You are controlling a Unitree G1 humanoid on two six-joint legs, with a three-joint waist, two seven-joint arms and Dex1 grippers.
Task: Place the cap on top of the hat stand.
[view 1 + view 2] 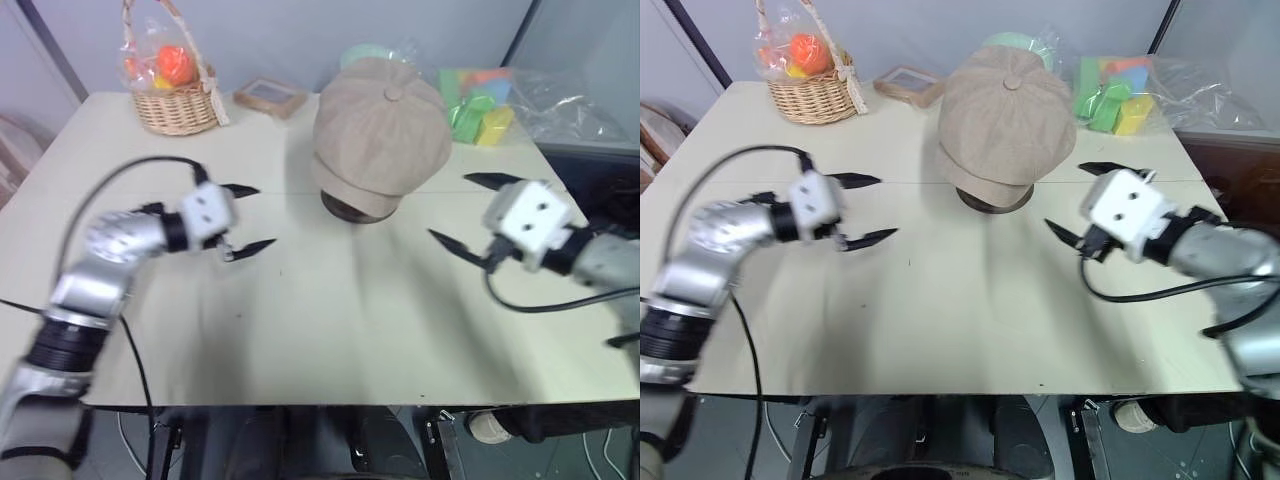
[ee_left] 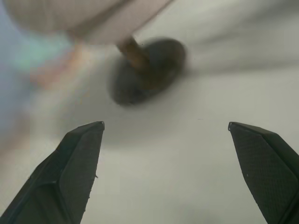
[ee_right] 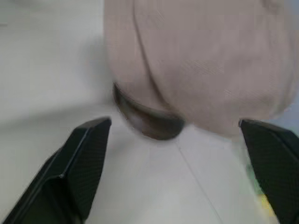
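Left eye view: pale table (image 1: 330, 330), grey wall behind. Cap (image 1: 380, 135) sits on stand (image 1: 352, 210), midway between pincers, slightly beyond both. Left pincer (image 1: 244, 218) fingers spread, empty, clear of cap. Right pincer (image 1: 478, 212) fingers spread, empty, clear of cap. Wicker basket (image 1: 178, 100) beyond left pincer at table's far edge. Coloured blocks (image 1: 478, 110) beyond right pincer. Small flat box (image 1: 270, 97) beside basket.
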